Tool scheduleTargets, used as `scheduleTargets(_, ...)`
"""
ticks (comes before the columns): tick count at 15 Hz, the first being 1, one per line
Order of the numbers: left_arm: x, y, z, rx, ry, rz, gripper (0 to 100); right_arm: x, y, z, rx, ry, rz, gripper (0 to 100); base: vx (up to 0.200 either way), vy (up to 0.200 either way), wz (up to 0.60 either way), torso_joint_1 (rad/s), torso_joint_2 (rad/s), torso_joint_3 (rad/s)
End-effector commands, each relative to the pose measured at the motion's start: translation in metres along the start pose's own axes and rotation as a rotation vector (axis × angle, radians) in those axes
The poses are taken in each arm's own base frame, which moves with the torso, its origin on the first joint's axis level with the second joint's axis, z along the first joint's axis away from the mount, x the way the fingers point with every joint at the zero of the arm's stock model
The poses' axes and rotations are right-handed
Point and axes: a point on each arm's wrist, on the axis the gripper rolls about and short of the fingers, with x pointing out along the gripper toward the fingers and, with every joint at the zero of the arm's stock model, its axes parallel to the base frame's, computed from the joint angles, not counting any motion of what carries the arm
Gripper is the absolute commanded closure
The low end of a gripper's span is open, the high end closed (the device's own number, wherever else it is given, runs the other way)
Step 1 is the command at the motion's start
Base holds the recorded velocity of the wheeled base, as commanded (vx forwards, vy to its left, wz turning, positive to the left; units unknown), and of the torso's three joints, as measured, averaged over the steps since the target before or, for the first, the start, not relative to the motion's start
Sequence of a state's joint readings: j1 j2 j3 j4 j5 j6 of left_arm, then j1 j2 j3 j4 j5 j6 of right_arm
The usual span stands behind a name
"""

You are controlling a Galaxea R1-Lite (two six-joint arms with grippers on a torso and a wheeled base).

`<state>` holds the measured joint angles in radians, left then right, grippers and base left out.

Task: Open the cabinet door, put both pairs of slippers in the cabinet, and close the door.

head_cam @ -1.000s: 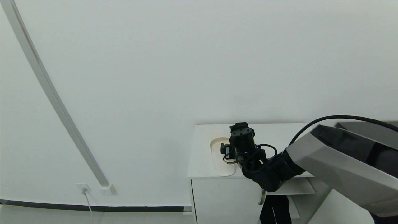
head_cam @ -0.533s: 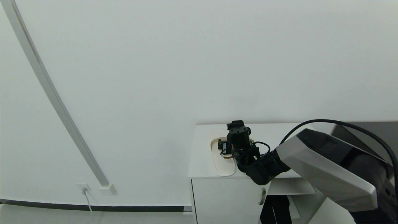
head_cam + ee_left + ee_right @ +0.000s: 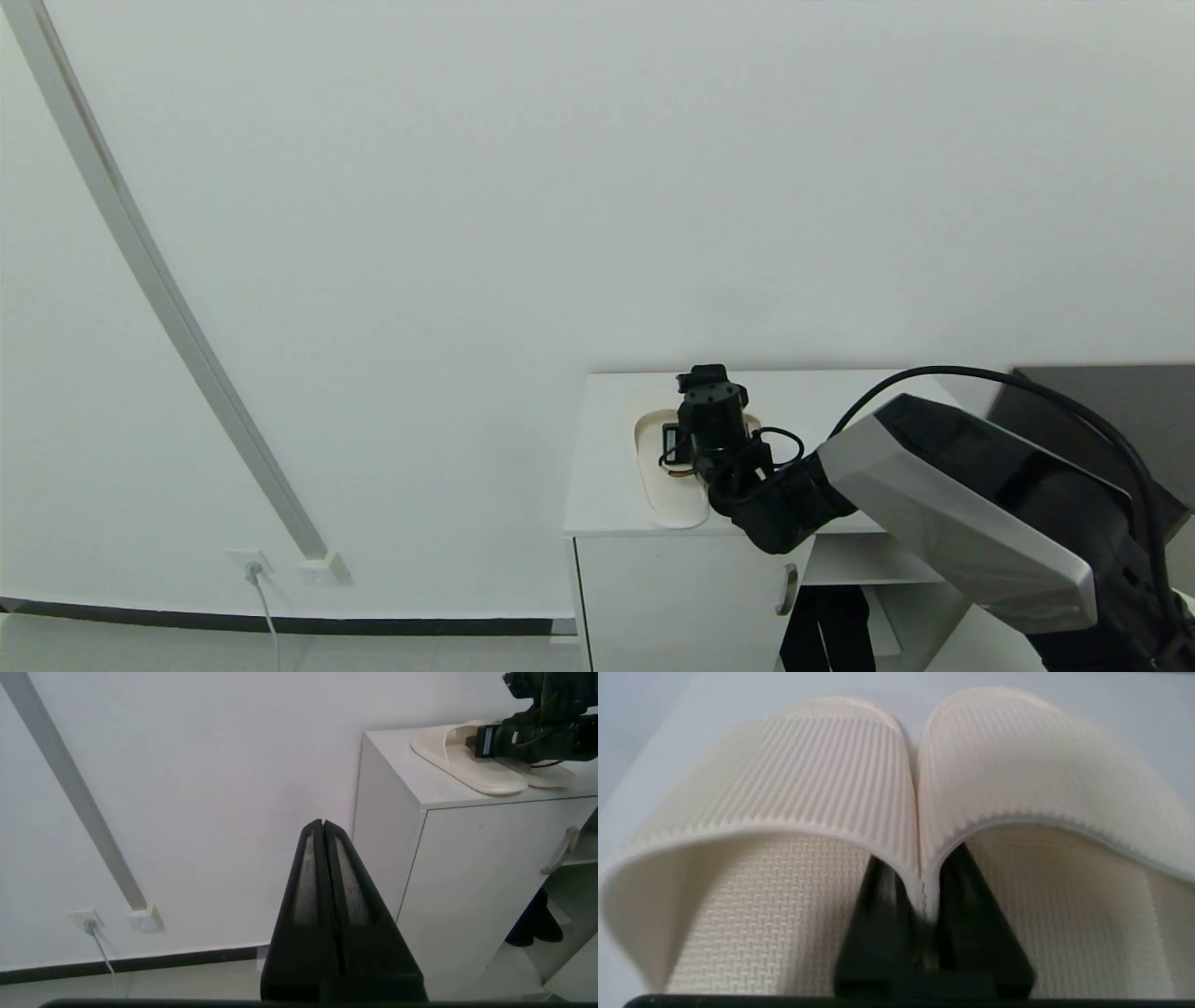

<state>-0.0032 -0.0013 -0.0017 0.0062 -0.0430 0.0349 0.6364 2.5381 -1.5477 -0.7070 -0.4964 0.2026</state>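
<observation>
A pair of cream slippers (image 3: 667, 487) lies side by side on top of the white cabinet (image 3: 607, 467). My right gripper (image 3: 922, 865) reaches in under the straps, one finger inside each slipper. It is shut on the two inner strap edges (image 3: 921, 831), which are pressed together. In the left wrist view the same slippers (image 3: 464, 758) sit on the cabinet (image 3: 467, 868) with the right arm's wrist (image 3: 537, 723) over them. My left gripper (image 3: 322, 827) is shut and empty, low and to the left of the cabinet, facing the wall.
The cabinet's left door (image 3: 681, 607) is closed, with a curved handle (image 3: 791, 590). Its right half stands open, showing a shelf (image 3: 868, 560) and something dark (image 3: 826, 630) below. A wall socket with a cable (image 3: 250, 566) and a slanted grey conduit (image 3: 159, 280) are on the left.
My right arm has moved forward and left over the cabinet top, bringing its wrist farther over the cream slippers. The slippers and cabinet have stayed put.
</observation>
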Motion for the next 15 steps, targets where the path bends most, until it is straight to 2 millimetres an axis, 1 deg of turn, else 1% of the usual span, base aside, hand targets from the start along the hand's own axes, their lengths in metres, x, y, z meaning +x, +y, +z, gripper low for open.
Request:
scheduleTargets(1, 0.0, 0.0, 0.0, 0.0, 0.001, 0.0, 100, -0.002, 0.0, 0.002, 0.002, -0.004, 0.002, 100, 0.0, 0.0, 0.0, 0.0, 0.0, 0.0)
scheduleTargets(4, 0.0, 0.0, 0.0, 0.0, 0.001, 0.0, 100, -0.018, -0.003, 0.024, 0.008, -0.024, 0.009, 100, 0.0, 0.0, 0.0, 0.0, 0.0, 0.0)
scheduleTargets(6, 0.0, 0.0, 0.0, -0.001, 0.001, 0.0, 100, -0.051, -0.012, 0.054, 0.018, -0.036, 0.086, 100, 0.0, 0.0, 0.0, 0.0, 0.0, 0.0)
scheduleTargets(8, 0.0, 0.0, 0.0, -0.003, 0.001, 0.0, 100, -0.083, -0.02, 0.072, 0.011, -0.051, 0.151, 100, 0.0, 0.0, 0.0, 0.0, 0.0, 0.0)
scheduleTargets(11, 0.0, 0.0, 0.0, -0.003, 0.001, 0.0, 100, -0.134, -0.044, 0.075, -0.088, -0.064, 0.299, 100, 0.0, 0.0, 0.0, 0.0, 0.0, 0.0)
scheduleTargets(13, 0.0, 0.0, 0.0, -0.003, 0.001, 0.0, 100, -0.159, -0.056, 0.068, -0.11, -0.057, 0.345, 100, 0.0, 0.0, 0.0, 0.0, 0.0, 0.0)
scheduleTargets(14, 0.0, 0.0, 0.0, -0.003, 0.001, 0.0, 100, -0.168, -0.061, 0.066, -0.11, -0.056, 0.379, 100, 0.0, 0.0, 0.0, 0.0, 0.0, 0.0)
scheduleTargets(15, 0.0, 0.0, 0.0, -0.003, 0.001, 0.0, 100, -0.182, -0.068, 0.064, -0.115, -0.047, 0.432, 100, 0.0, 0.0, 0.0, 0.0, 0.0, 0.0)
